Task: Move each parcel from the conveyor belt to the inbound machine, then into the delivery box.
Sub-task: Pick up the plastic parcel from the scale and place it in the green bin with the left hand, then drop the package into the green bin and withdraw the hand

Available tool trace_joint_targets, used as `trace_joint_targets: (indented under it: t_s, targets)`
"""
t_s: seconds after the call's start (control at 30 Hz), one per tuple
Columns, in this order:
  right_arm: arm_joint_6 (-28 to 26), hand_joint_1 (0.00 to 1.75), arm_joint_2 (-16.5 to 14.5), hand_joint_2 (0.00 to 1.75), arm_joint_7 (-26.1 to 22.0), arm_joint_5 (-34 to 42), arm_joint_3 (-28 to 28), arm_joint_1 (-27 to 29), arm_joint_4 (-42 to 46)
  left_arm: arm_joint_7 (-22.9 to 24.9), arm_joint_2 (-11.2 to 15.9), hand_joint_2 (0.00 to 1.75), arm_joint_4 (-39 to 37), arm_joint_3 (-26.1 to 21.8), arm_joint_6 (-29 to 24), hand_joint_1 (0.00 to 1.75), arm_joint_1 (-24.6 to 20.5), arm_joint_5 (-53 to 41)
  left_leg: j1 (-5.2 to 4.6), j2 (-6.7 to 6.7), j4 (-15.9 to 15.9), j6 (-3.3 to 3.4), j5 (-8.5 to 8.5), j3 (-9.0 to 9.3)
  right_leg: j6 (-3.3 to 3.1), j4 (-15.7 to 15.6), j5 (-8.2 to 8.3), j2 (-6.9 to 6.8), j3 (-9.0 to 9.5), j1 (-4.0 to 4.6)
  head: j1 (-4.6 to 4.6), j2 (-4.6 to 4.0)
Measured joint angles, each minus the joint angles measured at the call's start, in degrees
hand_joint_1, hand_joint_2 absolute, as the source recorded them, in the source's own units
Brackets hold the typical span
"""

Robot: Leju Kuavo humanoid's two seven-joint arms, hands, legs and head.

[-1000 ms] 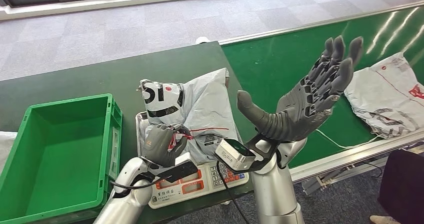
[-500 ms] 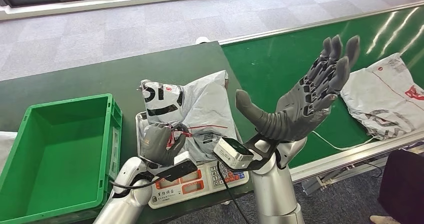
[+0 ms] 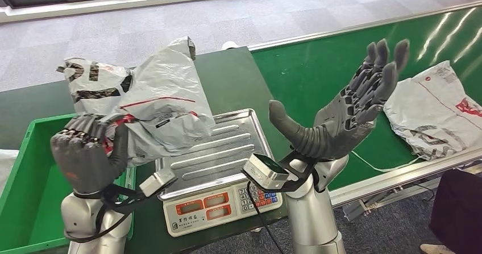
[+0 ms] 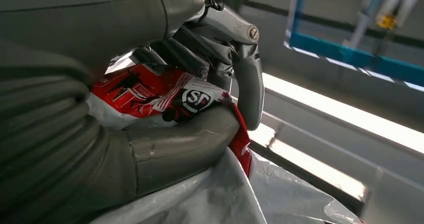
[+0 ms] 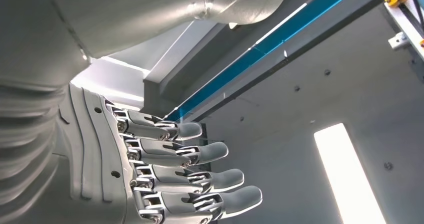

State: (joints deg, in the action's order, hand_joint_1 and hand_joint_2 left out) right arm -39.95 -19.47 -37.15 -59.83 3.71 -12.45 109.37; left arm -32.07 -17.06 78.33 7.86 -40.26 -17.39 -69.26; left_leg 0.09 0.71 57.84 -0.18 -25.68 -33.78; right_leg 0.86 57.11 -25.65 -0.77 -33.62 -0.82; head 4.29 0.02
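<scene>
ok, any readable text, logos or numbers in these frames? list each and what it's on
"SF": round black logo on the red-printed end of the grey parcel held in the left hand.
Large black print on the parcel's raised end: crumpled, not readable.
Scale displays, keypad and front label: too small to read.
Red print on the second parcel on the conveyor belt: not readable.

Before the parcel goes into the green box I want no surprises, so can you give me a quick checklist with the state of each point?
1. Left hand grips the grey parcel: ok.
2. Parcel lifted off the scale tray: ok.
3. Green box has free room inside: ok in the part seen, the rest is hidden behind the arm.
4. Right hand open, holding nothing, apart from the parcel: ok.
5. Grip firm enough for the carry: cannot tell.
</scene>
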Motion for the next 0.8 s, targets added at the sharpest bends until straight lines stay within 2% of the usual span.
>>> trace_joint_targets:
  t_s: [0.2, 0.33, 0.4, 0.5, 0.57, 0.8]
  targets:
    - [0.0, 0.0, 0.0, 1.75, 0.31, -0.19, 0.01, -0.02, -0.16, -6.44, 0.36, 1.75, 11.38, -5.57, 0.0, 1.75, 1.52, 6.35, 0.05, -0.02, 0.0, -0.02, 0.04, -0.01, -0.01, 0.02, 0.01, -0.05, 0.05, 0.03, 0.0, 0.01]
    - [0.0, 0.0, 0.0, 1.75, 0.26, -0.11, 0.01, -0.06, -0.44, -7.42, 0.45, 1.75, 18.13, -8.71, 0.0, 1.75, 1.93, 8.74, 0.04, -0.04, 0.0, -0.02, 0.04, 0.0, -0.01, 0.01, 0.02, -0.06, 0.06, 0.02, 0.0, 0.0]
    - [0.0, 0.0, 0.0, 1.75, 0.27, -0.3, 0.01, -0.08, -0.55, -4.51, 0.49, 1.75, 19.23, -10.19, 0.01, 1.75, 2.14, 5.78, 0.04, -0.07, 0.0, -0.02, 0.04, 0.01, -0.01, -0.01, 0.01, -0.09, 0.06, 0.02, -0.01, 0.01]
    - [0.0, 0.0, 0.0, 1.75, 0.49, -0.84, 0.01, -0.09, -0.58, 6.25, 0.63, 1.75, 15.34, -11.32, 0.1, 1.75, 2.32, -4.73, 0.03, -0.1, 0.0, -0.01, 0.04, 0.02, -0.01, -0.02, 0.01, -0.13, 0.07, 0.01, -0.01, 0.0]
    - [0.0, 0.0, 0.0, 1.75, 0.51, -0.94, 0.01, -0.08, -0.58, 11.19, 0.68, 1.75, 11.46, -11.58, 0.16, 1.75, 2.26, -9.29, 0.03, -0.06, 0.0, -0.02, 0.05, 0.02, -0.02, -0.02, 0.04, -0.11, 0.05, 0.01, 0.0, 0.0]
    - [0.0, 0.0, -0.01, 1.75, 0.51, -0.99, 0.01, -0.08, -0.58, 13.51, 0.69, 1.75, 5.26, -12.1, 0.17, 1.75, 2.1, -11.3, 0.03, -0.02, 0.01, -0.02, 0.07, 0.02, -0.04, -0.01, 0.08, -0.02, 0.02, 0.01, 0.0, 0.01]
